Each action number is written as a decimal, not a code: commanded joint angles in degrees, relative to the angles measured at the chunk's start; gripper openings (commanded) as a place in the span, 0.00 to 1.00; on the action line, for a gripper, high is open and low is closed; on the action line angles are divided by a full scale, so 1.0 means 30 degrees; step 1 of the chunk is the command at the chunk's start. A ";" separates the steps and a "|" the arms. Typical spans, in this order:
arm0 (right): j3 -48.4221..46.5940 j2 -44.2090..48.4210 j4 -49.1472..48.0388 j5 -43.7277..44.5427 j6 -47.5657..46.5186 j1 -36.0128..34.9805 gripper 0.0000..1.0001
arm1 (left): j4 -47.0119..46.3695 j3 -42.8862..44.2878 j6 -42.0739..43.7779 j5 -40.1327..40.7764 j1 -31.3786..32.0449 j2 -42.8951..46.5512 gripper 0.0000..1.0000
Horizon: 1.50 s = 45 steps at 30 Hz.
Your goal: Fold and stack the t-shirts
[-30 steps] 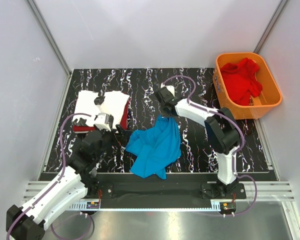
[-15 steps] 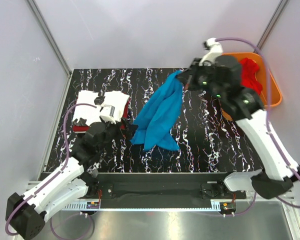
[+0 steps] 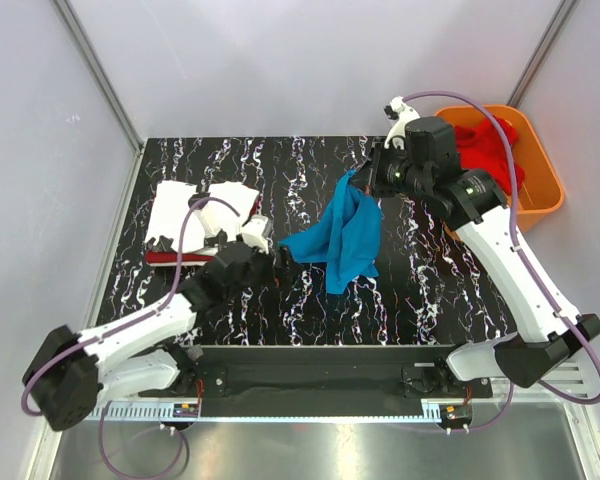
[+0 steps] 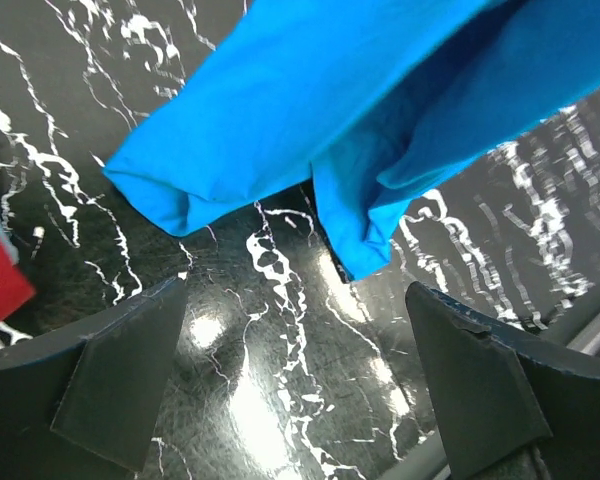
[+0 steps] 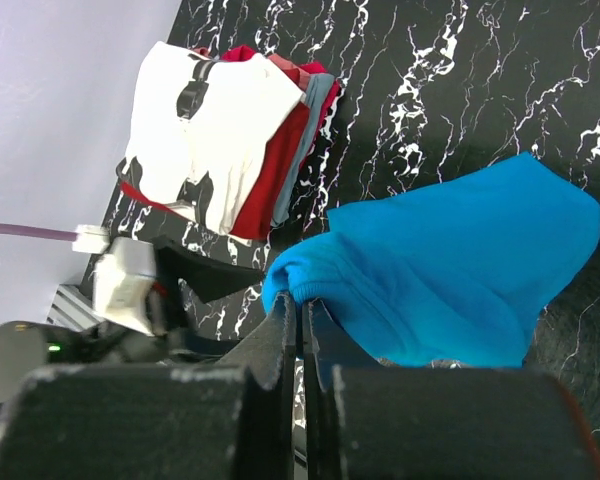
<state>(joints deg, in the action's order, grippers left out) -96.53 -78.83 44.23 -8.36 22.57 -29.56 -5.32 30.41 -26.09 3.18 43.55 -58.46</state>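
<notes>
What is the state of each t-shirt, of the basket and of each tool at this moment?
right tool, shut on the blue t-shirt.
left tool, open, holding nothing.
blue t-shirt, unfolded, hanging bunched from the right tool.
white t-shirt, folded, on top of the stack.
dark red t-shirt, folded, under the white t-shirt.
brighter red t-shirt, crumpled inside the orange basket.
orange basket, upright, holding that shirt.

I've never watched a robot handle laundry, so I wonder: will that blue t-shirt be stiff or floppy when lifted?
Probably very floppy: pinched at one spot by the right gripper, the blue t-shirt hangs in loose folds. It seems light, since that small pinch holds it up. It would likely bunch rather than hold a shape.
</notes>
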 commanded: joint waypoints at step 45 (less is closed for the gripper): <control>-0.0663 0.6269 0.3333 0.7353 0.0711 0.0420 0.00 | 2.1169 2.0710 0.1162 0.6330 0.3475 -0.1253 0.03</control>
<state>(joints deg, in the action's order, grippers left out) -95.94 -59.29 53.12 6.57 25.61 -28.86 52.25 90.02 -24.86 24.77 55.72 -59.13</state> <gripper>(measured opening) 0.019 0.028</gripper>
